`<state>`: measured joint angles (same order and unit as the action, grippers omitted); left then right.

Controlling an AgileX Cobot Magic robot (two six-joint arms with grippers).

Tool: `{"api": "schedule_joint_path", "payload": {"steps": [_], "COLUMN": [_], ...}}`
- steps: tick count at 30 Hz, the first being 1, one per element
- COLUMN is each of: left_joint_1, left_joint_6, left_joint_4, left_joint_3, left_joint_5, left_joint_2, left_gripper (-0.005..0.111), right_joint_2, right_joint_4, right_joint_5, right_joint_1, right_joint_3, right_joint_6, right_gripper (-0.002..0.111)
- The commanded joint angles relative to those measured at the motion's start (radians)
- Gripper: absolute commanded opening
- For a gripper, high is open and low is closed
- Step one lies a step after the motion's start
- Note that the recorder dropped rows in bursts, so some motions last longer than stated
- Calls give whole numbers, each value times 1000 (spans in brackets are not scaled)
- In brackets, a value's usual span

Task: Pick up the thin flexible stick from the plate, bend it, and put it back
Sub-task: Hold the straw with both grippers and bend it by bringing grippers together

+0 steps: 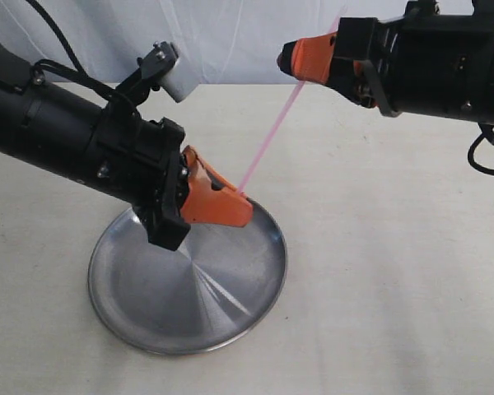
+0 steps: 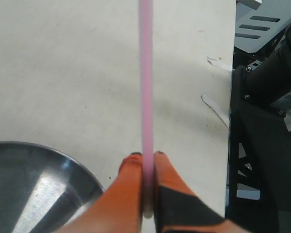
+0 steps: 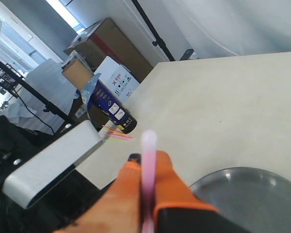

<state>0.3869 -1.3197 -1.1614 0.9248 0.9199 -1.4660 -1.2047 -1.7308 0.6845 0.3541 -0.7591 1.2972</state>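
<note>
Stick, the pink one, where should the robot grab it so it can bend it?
Near both ends, one gripper each. The stick is thin, straight and tilted, so the left gripper pinches its low end from the left and the right gripper its high end from the right. The long middle is free to bow.

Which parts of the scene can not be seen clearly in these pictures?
- Stick lower end: exterior view, hidden inside left tool.
- Stick upper end: right wrist view, blurred near the lens.
- Plate rim, partly: exterior view, behind left arm; cut off by edges in both wrist views.
</note>
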Motion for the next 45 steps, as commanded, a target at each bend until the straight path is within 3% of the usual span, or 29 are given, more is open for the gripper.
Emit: {"api": "schedule_joint_path", "payload": {"steps": [1,15,30,45], "left_joint_1": [2,2,2,2], "left_joint_6": [-33,-156,-182,-260], "left_joint_4": [-80,-212,-224,-330], "left_joint_3": [-1,-1,-1,-1], "left_joint_5": [15,56,50,48], "left_joint_2": [1,1,1,1], "left_gripper": [0,0,0,0], "right_joint_2": [3,-2,-97,-97], "right_joint_4": [48,139,149,176], "right_joint_5": [-18,-64,-51,-45], "right_joint_1": [-4,-4,-2,0], "right_joint_3": [-3,-2,-2,-2], "right_joint_6": [15,8,10,33], "right_gripper": [-1,-1,-1,-1]}}
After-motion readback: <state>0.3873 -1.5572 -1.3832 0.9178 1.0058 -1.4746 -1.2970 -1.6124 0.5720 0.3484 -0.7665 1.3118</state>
